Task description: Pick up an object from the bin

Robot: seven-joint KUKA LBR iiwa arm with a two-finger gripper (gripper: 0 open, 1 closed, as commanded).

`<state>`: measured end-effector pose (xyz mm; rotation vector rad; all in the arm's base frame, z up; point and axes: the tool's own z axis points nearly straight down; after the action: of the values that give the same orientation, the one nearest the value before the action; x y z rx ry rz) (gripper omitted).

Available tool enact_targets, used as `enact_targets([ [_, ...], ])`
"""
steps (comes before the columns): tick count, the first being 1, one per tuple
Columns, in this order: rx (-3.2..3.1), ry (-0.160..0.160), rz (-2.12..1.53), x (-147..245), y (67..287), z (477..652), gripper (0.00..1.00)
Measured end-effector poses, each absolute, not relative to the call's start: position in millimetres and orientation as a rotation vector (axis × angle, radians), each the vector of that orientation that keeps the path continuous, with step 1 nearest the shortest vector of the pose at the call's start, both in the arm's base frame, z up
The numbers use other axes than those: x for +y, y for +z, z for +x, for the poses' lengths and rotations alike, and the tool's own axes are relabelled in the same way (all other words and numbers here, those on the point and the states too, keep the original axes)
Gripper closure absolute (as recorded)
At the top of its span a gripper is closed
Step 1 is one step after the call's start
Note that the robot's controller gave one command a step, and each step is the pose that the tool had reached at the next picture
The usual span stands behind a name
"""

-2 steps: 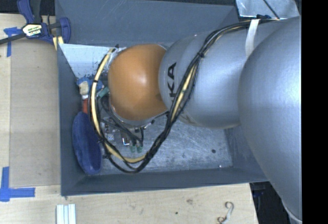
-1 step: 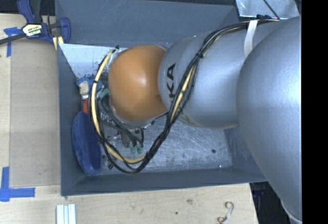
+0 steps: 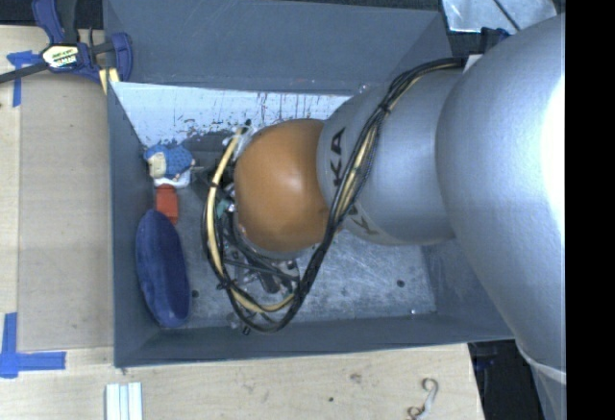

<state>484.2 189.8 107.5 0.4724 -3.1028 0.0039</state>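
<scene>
Grey bin (image 3: 288,34) holds blue oval pad (image 3: 161,269) left of orange cover (image 3: 279,183).

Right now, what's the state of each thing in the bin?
Dark blue oval thing: lying flat along the bin left wall, free.
Small blue, white and orange figure: lying at its upper end, free.
Orange wrist cover: low over the bin's middle.

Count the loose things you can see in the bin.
3. A dark blue oval thing lies along the left wall. A small orange-red block sits at its far end. A blue-and-white toy is just beyond that. The arm may hide more.
</scene>
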Motion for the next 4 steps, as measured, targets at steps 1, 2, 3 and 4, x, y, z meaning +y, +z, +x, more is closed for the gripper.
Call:
enact_targets([
  [1, -3.138, 0.000, 0.247, 160, 131, 501.3, 0.00],
  [2, -3.154, 0.005, 0.077, 117, 102, 601.8, 0.00],
  [3, -3.163, -0.002, 0.050, 114, 74, 625.4, 0.00],
  [4, -3.170, -0.002, 0.048, 114, 79, 627.3, 1.00],
])
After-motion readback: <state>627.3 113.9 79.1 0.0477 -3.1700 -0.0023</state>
